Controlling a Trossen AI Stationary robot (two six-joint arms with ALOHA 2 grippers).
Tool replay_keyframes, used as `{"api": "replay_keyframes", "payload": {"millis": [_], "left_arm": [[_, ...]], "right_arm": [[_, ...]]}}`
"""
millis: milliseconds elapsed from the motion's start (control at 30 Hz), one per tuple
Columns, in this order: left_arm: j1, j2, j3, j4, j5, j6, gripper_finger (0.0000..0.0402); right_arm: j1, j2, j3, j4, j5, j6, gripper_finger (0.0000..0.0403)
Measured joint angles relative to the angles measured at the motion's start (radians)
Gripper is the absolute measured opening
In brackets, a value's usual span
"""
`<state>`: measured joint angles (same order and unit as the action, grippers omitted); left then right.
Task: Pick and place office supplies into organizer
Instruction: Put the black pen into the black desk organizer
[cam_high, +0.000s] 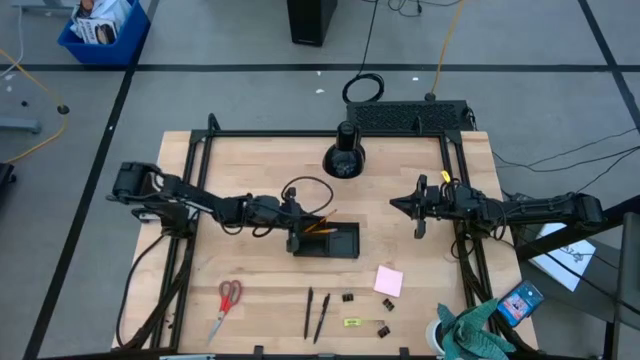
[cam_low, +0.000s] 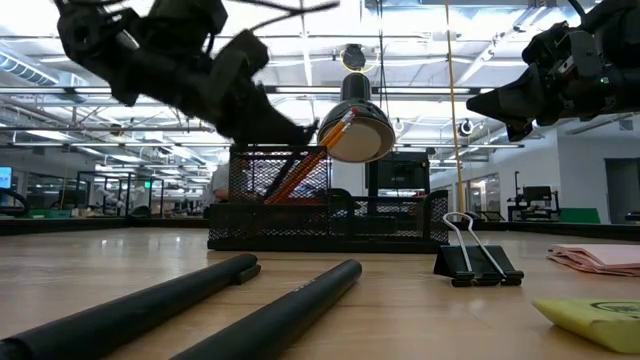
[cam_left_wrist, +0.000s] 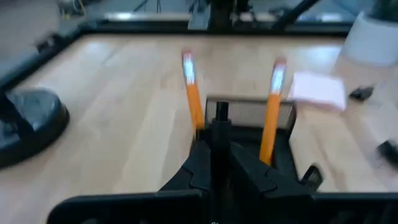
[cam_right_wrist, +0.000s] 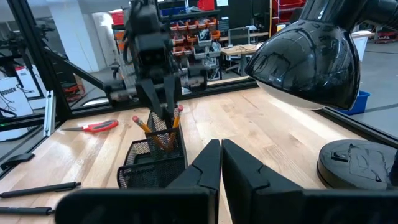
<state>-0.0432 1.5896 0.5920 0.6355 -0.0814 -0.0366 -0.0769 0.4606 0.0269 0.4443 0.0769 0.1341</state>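
The organizer (cam_high: 338, 243) is a low black mesh tray with a taller cup at its left end. Two orange pencils (cam_left_wrist: 193, 93) (cam_left_wrist: 272, 112) stand tilted in that cup, leaning on its rim. My left gripper (cam_high: 296, 236) hangs over the cup, shut on a dark pen (cam_left_wrist: 221, 115). Red-handled scissors (cam_high: 228, 299), two dark pens (cam_high: 309, 312) (cam_high: 322, 318), binder clips (cam_high: 348, 298) (cam_high: 388, 304), a pink pad (cam_high: 389, 281) and a yellow-green piece (cam_high: 352, 322) lie flat on the table's near part. My right gripper (cam_high: 418, 208) waits shut, right of the organizer. My left gripper pinches the dark pen (cam_left_wrist: 220, 134) between its two fingers, and the pen runs along them. The fingers slant down from above and from the table's left. The pen's free end (cam_left_wrist: 221, 109) reaches past the fingertips between the two pencils; whether it rests in the cup is hidden.
A black cone-shaped lamp (cam_high: 343, 160) stands on the far side, behind the organizer. A blue phone-like item (cam_high: 520, 300) and a green plant (cam_high: 470, 335) sit at the near right corner. Bare wood lies between the organizer and the right arm.
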Motion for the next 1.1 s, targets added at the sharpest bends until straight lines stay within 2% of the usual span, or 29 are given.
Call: {"api": "replay_keyframes", "payload": {"millis": [267,633,767,867,933,1033,1100], "left_arm": [[0.003,0.054,0.019,0.027,-0.020,-0.051,0.0045],[-0.005,-0.007,0.019,0.013,-0.033,-0.036,0.0177],[-0.010,-0.071,0.019,0.002,-0.065,-0.056,0.0207],[-0.044,-0.146,0.080,-0.143,-0.118,-0.151,0.0211],[-0.103,-0.171,0.158,-0.360,-0.166,-0.231,0.0202],[-0.228,-0.113,0.280,-0.605,-0.275,-0.383,0.0173],[-0.309,-0.033,0.332,-0.655,-0.329,-0.498,0.0148]], "right_arm": [[0.000,0.000,0.000,0.000,0.000,-0.014,0.0009],[0.000,0.000,0.000,-0.002,0.001,-0.019,0.0009],[0.000,0.000,0.000,-0.008,0.000,-0.019,0.0009],[0.000,0.000,0.000,-0.004,0.000,-0.019,0.0009],[0.000,0.000,0.000,0.000,0.000,-0.019,0.0009],[0.000,0.000,0.000,0.000,0.001,-0.023,0.0009],[0.000,0.000,0.000,-0.008,0.000,-0.023,0.0009]]}}
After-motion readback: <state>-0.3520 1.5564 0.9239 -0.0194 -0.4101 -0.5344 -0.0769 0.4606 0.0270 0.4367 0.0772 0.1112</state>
